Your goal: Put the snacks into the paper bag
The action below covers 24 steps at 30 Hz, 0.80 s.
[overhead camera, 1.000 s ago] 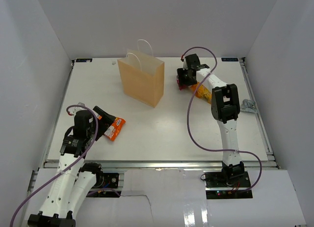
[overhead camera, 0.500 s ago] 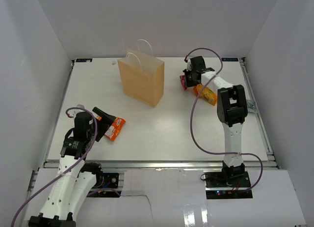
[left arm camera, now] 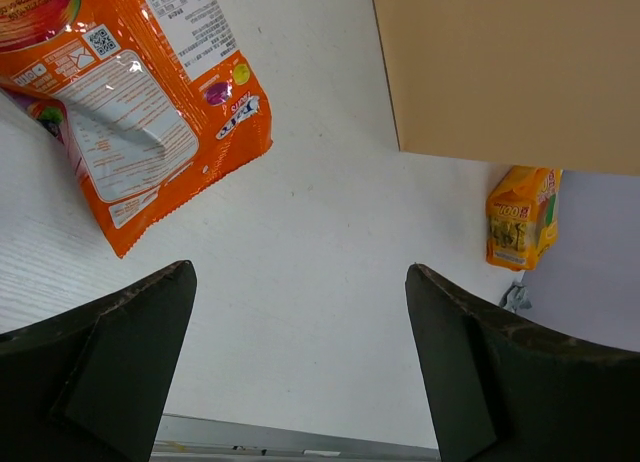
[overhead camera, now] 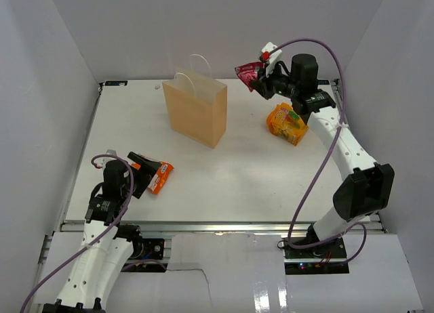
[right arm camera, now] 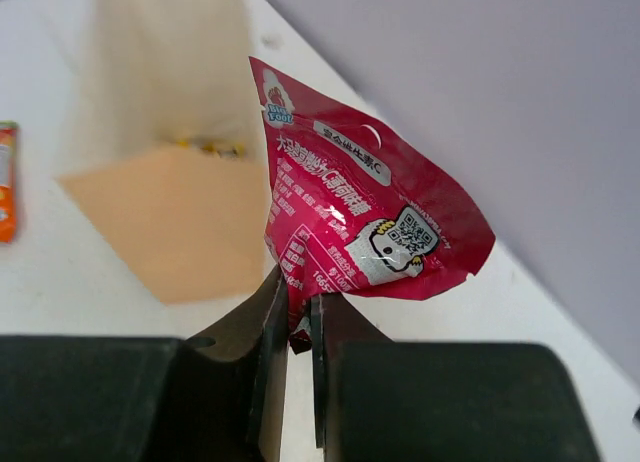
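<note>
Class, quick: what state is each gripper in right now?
Left gripper: open, empty.
Right gripper: closed on the crinkly magenta-pink snack packet.

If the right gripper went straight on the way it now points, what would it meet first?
Probably the paper bag, near its open top. The right gripper, shut on the magenta packet, points that way, though height is unclear and it might pass over.

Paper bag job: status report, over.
Right hand shut on magenta-pink packet, held high, right of paper bag. Left hand open, empty, near orange-white packet. Orange-yellow pouch on table. Nothing between packet and bag.
</note>
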Motion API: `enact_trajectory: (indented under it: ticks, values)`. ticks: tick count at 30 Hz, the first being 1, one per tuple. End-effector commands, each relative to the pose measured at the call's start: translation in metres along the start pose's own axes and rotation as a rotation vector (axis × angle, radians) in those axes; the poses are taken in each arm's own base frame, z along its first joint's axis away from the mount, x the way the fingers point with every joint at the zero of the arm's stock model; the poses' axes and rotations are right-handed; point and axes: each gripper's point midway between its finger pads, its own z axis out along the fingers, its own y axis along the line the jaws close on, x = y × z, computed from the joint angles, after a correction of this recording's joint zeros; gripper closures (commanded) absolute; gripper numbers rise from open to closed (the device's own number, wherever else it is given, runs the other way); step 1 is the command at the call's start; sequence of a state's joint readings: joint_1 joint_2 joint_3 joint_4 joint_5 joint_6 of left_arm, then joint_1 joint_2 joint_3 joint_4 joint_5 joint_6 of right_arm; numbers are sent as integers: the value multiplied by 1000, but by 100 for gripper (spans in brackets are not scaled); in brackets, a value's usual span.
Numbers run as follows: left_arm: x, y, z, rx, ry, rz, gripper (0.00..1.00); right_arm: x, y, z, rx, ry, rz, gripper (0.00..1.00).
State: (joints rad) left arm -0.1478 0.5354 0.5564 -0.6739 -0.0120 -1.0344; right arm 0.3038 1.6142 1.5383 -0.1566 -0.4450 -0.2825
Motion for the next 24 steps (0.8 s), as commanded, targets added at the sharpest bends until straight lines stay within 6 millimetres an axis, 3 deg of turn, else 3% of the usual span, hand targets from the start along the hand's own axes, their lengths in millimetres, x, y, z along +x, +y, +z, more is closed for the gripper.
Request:
enact_trajectory:
  ticks: [1,6,8,10,11,13,15,16,17,18,19,22,24]
  values:
    - [0,-4,2,17,-1,-52,4,-50,51,8,-144,-115,-194,92]
    - [1,-5,5,-7,14,-71,5,-84,80,27,-139,-155,-241,92]
    - [1,-3,6,-20,19,-81,5,-83,81,43,-120,-138,-249,92]
    - [3,-2,6,-36,29,-98,5,-95,89,51,-107,-158,-267,92]
    - [2,-2,6,-41,28,-106,5,-88,87,64,-88,-136,-268,92]
    - [1,1,5,-64,19,-121,5,-99,86,71,-70,-153,-265,92]
    - [-1,3,3,-76,11,-131,5,-93,85,87,-75,-136,-237,92]
    - [-3,5,3,-93,1,-140,5,-104,84,88,-71,-156,-236,90]
    - [-3,6,2,-99,-1,-142,5,-93,85,98,-82,-129,-226,87]
    - [-3,8,2,-108,-3,-144,5,-94,86,99,-87,-128,-226,84]
    - [-3,9,2,-115,-6,-148,4,-98,86,100,-89,-132,-225,71]
    - [-6,10,2,-132,-17,-156,4,-94,91,98,-115,-122,-220,44]
    - [-8,15,4,-173,-29,-159,4,-95,92,91,-108,-123,-216,32]
